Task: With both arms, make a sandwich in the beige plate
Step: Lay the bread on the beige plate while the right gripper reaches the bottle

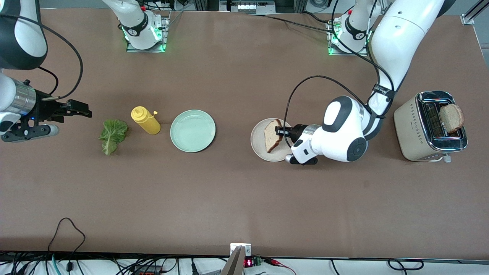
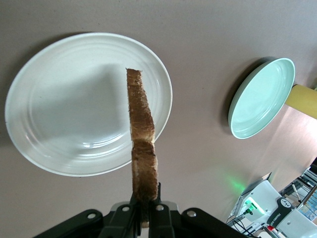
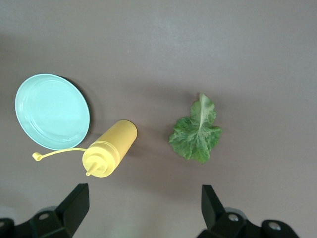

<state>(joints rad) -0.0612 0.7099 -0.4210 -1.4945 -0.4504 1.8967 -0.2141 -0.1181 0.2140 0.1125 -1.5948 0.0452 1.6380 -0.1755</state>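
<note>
Left gripper (image 1: 282,132) is clamped on a bread slice (image 1: 272,135), holding it edge-on over the beige plate (image 1: 258,142); in the left wrist view the slice (image 2: 141,157) stands up from between the fingers (image 2: 154,213) w/ the plate (image 2: 59,119) under it. Whether the slice touches the plate can't be told. Plate sits mid-table, toward the left arm's end.

A toaster (image 1: 416,130) stands near the table edge at the left arm's end, w/ a second bread slice (image 1: 451,117) sticking up out of a slot.

Right gripper (image 1: 78,108) hangs w/ fingers spread wide & nothing in them, near the table edge at the right arm's end; right arm is moving. Just past it lies a lettuce leaf (image 1: 112,135), flat on the table. Beside the leaf is a yellow squeeze bottle (image 1: 146,120), then a mint-green plate (image 1: 193,131), btw. bottle & beige plate. Right wrist view shows leaf (image 3: 196,131), bottle (image 3: 111,147) & green plate (image 3: 52,111) all apart from each other.
</note>
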